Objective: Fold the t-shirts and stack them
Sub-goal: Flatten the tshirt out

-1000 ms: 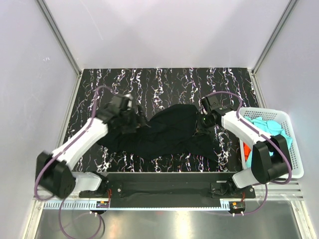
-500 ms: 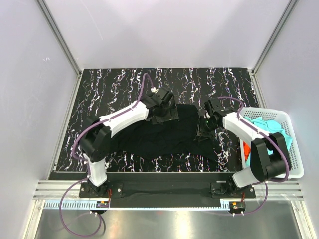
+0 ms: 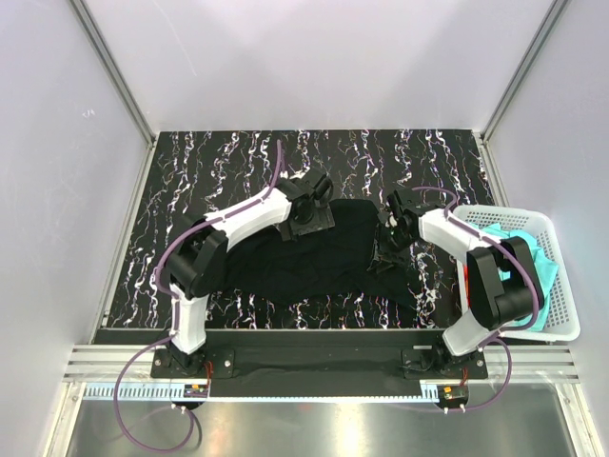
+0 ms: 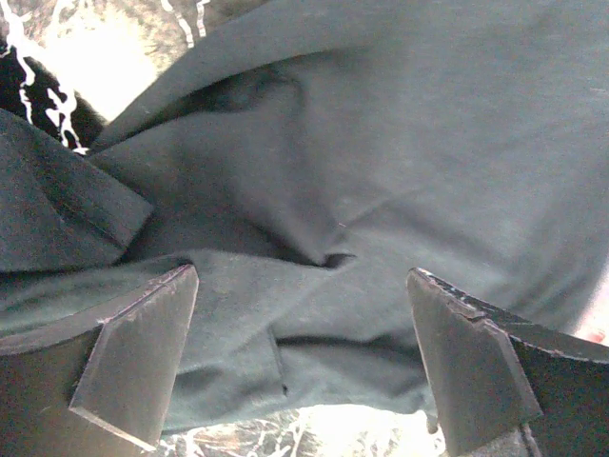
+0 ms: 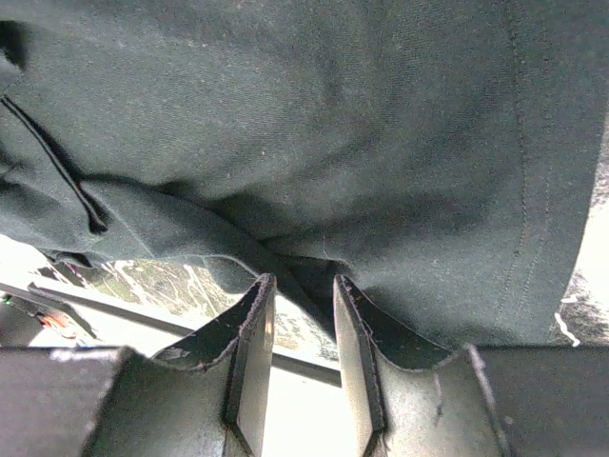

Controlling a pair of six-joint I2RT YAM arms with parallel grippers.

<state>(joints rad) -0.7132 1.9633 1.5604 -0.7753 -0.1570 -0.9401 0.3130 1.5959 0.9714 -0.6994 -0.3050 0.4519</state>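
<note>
Black t-shirt (image 3: pixel 324 257) lies crumpled at centre frame on the marbled table (image 3: pixel 190 171). Left gripper (image 3: pixel 309 217) sits over the shirt's upper-left part; in the wrist view its fingers (image 4: pixel 133 362) are spread wide above wrinkled cloth, with nothing between them. Right gripper (image 3: pixel 388 240) is at the shirt's right edge; its jaws are nearly closed, with nothing between the tips (image 5: pixel 301 343). The white basket (image 3: pixel 569 295) at the right edge holds the turquoise t-shirts (image 3: pixel 509 240) and the orange-red t-shirt (image 3: pixel 469 286).
</note>
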